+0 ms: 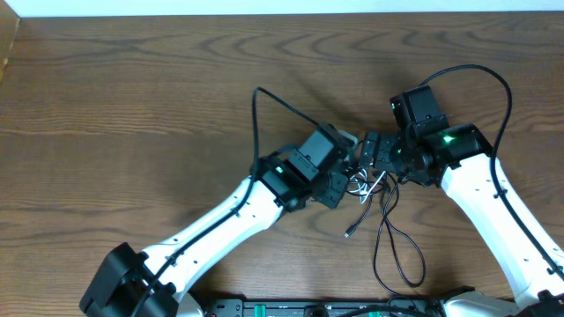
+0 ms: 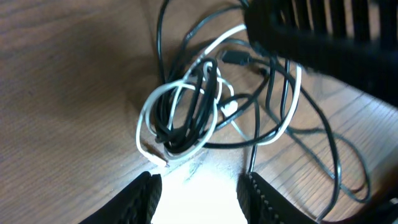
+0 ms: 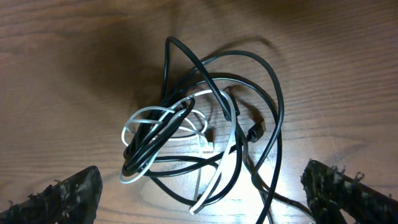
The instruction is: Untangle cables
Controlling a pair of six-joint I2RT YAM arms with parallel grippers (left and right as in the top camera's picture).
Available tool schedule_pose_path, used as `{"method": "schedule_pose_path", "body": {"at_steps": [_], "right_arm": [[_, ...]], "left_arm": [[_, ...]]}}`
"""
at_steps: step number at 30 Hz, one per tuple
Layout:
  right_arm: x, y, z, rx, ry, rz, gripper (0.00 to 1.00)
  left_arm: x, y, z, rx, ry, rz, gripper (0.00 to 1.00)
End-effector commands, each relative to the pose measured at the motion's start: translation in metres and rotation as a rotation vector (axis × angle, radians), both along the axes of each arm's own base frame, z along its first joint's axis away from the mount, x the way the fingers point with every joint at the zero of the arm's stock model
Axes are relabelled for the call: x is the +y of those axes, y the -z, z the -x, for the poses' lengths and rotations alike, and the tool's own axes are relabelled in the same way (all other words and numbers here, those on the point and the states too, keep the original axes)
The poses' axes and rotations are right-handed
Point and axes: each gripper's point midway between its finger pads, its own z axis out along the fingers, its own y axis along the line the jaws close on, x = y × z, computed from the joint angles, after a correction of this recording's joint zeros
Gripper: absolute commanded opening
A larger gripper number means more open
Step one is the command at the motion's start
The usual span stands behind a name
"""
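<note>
Two cables (image 1: 366, 185) lie knotted on the tabletop (image 1: 132, 106), seemingly one tangle: one black cable (image 3: 155, 142), one white cable (image 3: 214, 186). My left jaws stand apart, empty; my right jaws gape wide.

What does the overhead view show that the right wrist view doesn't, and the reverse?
Only overhead: the left arm and right arm meeting over the cables, and the black cable trailing a loose loop toward the near edge of the table. Only right wrist: how the white cable is wound in with the black coil, with the right gripper open wide around it. Both: the two cables knotted together on the wood.
</note>
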Motion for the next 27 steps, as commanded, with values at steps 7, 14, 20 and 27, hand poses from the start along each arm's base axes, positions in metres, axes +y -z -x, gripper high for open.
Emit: {"method": "schedule_pose_path", "body": {"at_steps": [7,14,20,27], "right_arm": [[-0.001,0.002,0.000,0.001,0.004,0.015,0.99],[-0.001,0.002,0.000,0.001,0.004,0.015,0.99],[-0.001,0.002,0.000,0.001,0.004,0.015,0.99],[-0.001,0.002,0.000,0.001,0.004,0.015,0.99]], "left_arm": [[0.013,0.015,-0.013,-0.086,-0.008,-0.139,0.45],[0.008,0.037,-0.015,-0.054,0.001,-0.157,0.45],[-0.011,0.033,-0.019,-0.028,-0.009,-0.049,0.45],[-0.013,0.039,-0.017,-0.007,-0.005,-0.040,0.38]]}}
